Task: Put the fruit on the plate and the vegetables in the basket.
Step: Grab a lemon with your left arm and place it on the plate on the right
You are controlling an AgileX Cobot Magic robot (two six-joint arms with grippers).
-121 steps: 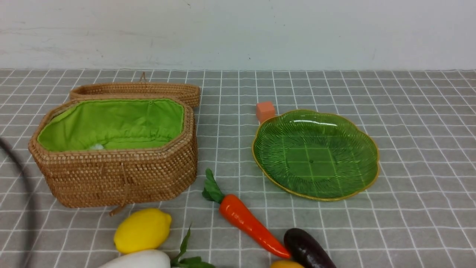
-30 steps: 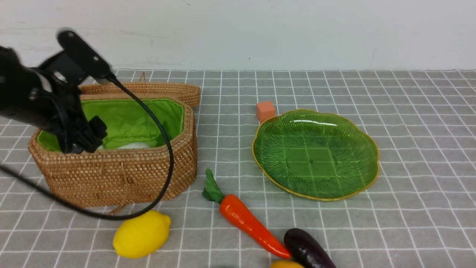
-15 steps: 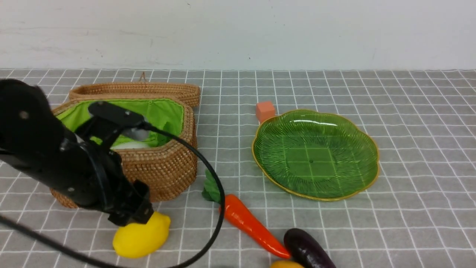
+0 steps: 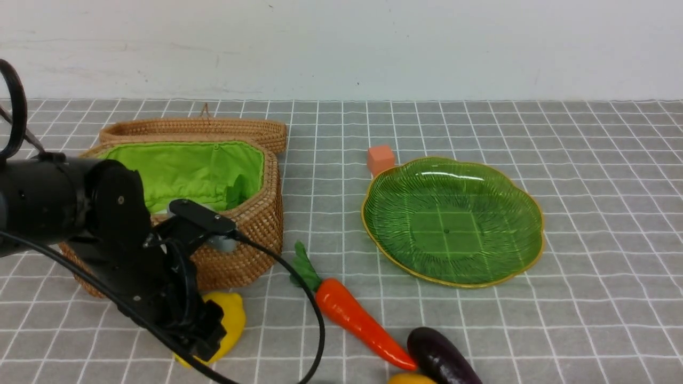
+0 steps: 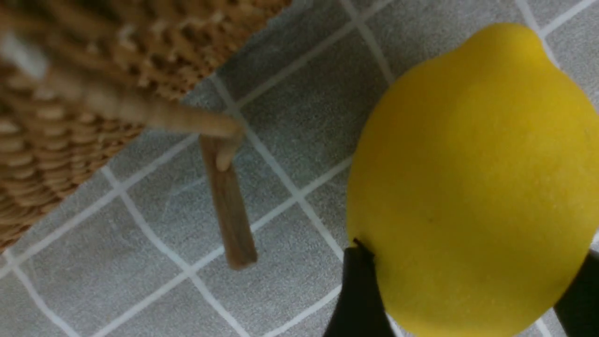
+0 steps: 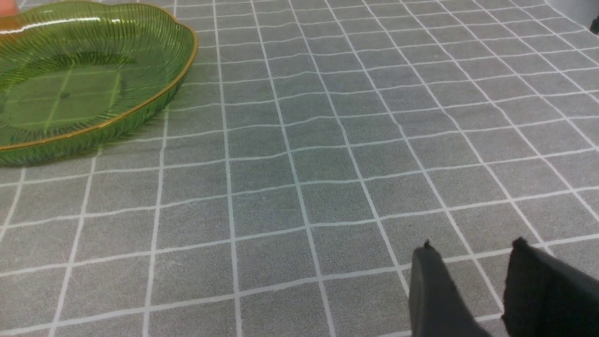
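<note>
The yellow lemon [image 4: 233, 319] lies on the cloth in front of the wicker basket [image 4: 243, 250]. My left gripper [image 4: 212, 341] is down over it, open, with one finger on each side of the lemon [image 5: 468, 178] in the left wrist view [image 5: 470, 262]. Green radish leaves [image 4: 237, 191] show inside the basket. The carrot [image 4: 357, 320], the eggplant [image 4: 443, 357] and the tip of the mango [image 4: 411, 379] lie at the front. The green plate [image 4: 453, 224] holds nothing. My right gripper [image 6: 472, 243] is open over bare cloth, right of the plate [image 6: 93, 84]. The maroon fruit is out of view.
The basket lid [image 4: 203, 128] leans behind the basket. A small orange cube [image 4: 380, 158] sits at the plate's far left rim. The basket's wooden toggle [image 5: 229, 201] hangs beside the lemon. My left arm's cable loops over the cloth towards the carrot.
The white radish has gone from the front of the table into the basket. My left arm has moved from the basket down onto the lemon.
</note>
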